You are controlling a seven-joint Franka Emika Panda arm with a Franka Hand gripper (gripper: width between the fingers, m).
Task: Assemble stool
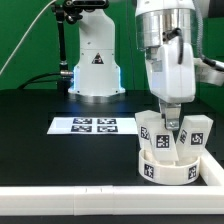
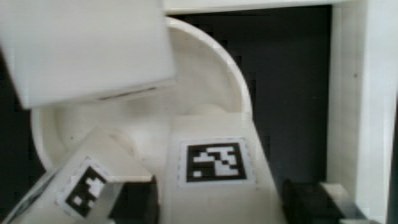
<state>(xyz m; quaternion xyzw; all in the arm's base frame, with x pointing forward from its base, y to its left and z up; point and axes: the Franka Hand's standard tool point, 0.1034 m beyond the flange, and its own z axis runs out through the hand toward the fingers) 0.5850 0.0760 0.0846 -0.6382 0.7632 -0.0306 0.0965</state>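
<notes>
Exterior view, left to right. Matte black table (image 1: 30,140), smooth, nothing shiny on it. Toward the back, the arm's white pedestal base (image 1: 96,62), glossy plastic with a triangular warning sticker and a blue glow at each side. In front of it the marker board (image 1: 84,125): thin flat white rectangle printed with four black-and-white tags, lying flat on the table.

Further to the exterior view's right, the seat (image 1: 167,168): round, low, white plastic ring with square tags on its rim, sitting on the table just behind the border rail (image 1: 60,203), a long white smooth bar along the front edge. Tagged white block-shaped legs stand on the seat: one leg (image 1: 148,129) on the nearer side to the exterior view's left, another leg (image 1: 195,130) to the exterior view's right, both slightly tilted.

The gripper (image 1: 170,122) comes straight down between those two legs, silver-white housing above, dark fingertips low among the parts. The jaws are partly open and most likely have hold of a part.

Wrist view: blurred, close. Curved white seat wall (image 2: 222,90), a tagged leg face (image 2: 215,160), a second tag (image 2: 84,192) at an angle, black table behind.
</notes>
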